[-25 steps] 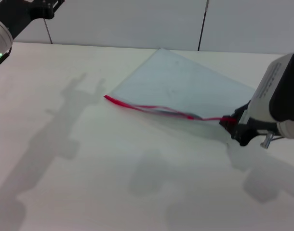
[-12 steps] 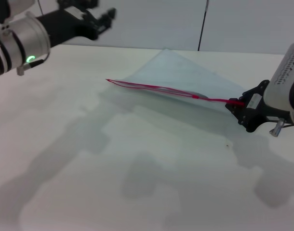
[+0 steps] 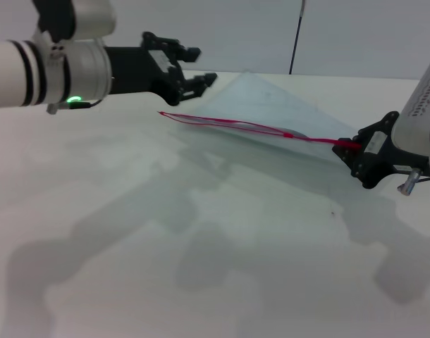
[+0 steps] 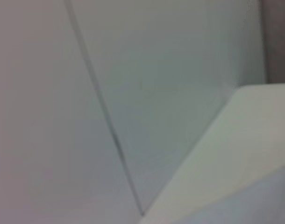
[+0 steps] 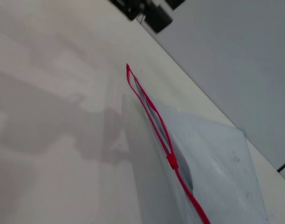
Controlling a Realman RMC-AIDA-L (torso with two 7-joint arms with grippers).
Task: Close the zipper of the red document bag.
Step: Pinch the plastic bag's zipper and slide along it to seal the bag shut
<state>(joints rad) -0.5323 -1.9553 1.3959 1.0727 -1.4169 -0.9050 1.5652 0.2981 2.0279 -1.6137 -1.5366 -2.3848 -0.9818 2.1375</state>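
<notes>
The red document bag (image 3: 271, 105) is a pale blue-grey pouch lying at the table's far middle, with its near long edge raised off the table. The zipper (image 3: 229, 125) runs along that edge as a thin red strip. Left of its small slider (image 3: 289, 134) the two red lines gape apart. My right gripper (image 3: 355, 149) is shut on the zipper's right end. My left gripper (image 3: 199, 65) hangs open just above and behind the zipper's left end (image 3: 163, 113), holding nothing. In the right wrist view the zipper (image 5: 154, 119) and slider (image 5: 171, 161) lead toward the left gripper (image 5: 147, 9).
The white table (image 3: 201, 246) stretches bare in front of the bag, crossed by arm shadows. A pale wall with a dark vertical seam (image 3: 297, 35) stands behind. The left wrist view shows only the wall (image 4: 156, 70), a table edge (image 4: 212, 154) and part of the bag.
My left arm has swung in from the far left to hover over the zipper's left end. The right gripper has lifted the zipper edge slightly, and the strip is now straighter.
</notes>
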